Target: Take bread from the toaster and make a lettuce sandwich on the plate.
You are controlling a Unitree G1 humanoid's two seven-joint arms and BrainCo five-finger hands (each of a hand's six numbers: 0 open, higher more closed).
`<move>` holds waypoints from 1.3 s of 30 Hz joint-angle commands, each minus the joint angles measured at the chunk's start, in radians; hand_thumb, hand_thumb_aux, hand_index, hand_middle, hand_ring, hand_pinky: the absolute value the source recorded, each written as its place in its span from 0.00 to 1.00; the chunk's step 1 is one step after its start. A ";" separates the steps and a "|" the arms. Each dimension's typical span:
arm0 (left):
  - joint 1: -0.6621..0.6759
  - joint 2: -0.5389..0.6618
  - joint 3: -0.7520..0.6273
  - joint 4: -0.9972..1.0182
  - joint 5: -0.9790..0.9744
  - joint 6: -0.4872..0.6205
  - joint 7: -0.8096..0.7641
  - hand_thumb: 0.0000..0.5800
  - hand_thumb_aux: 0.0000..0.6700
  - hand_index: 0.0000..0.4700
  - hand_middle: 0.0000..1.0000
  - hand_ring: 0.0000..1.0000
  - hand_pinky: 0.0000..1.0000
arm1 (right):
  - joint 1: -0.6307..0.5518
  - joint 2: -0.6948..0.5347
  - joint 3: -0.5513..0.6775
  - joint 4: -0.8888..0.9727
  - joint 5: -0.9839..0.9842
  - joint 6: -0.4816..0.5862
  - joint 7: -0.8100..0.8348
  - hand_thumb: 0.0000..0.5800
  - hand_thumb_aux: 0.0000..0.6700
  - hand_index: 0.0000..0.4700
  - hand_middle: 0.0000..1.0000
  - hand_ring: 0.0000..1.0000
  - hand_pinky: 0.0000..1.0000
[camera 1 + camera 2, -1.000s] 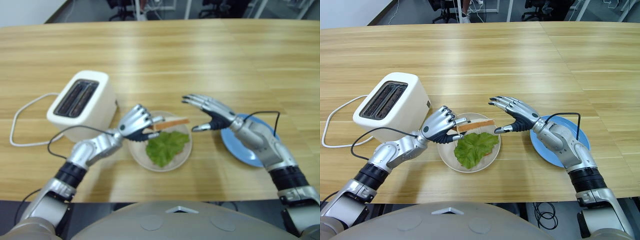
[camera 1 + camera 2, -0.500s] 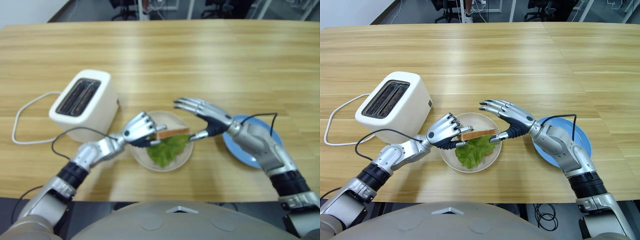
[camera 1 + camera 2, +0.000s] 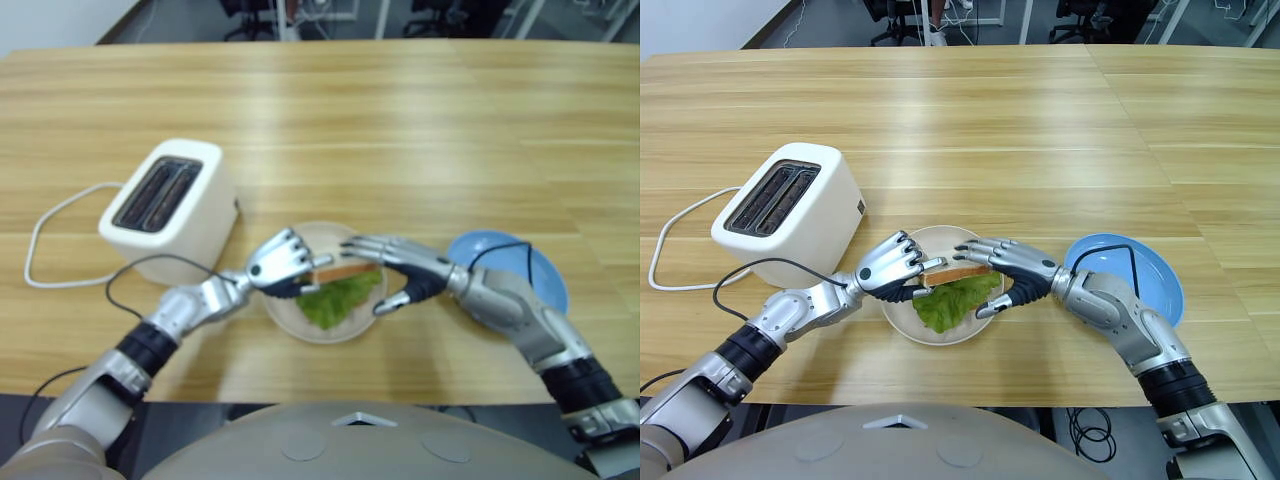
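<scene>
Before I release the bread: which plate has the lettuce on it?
The cream plate beside the toaster: the lettuce leaf lies on it, below the bread slice in the left hand. The blue plate to its right has no lettuce.

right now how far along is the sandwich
Done: lettuce lies on the beige plate, and no bread sticks out of the toaster. In hand: the left hand grips a bread slice just above the lettuce, the right hand open at its other end. Left: set the slice down and let go.
</scene>
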 commanded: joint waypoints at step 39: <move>0.345 0.333 0.551 -0.435 -0.968 -0.188 -0.662 1.00 1.00 0.98 1.00 1.00 1.00 | -0.063 -0.003 0.014 0.048 0.073 -0.032 -0.032 0.00 0.00 0.00 0.00 0.00 0.00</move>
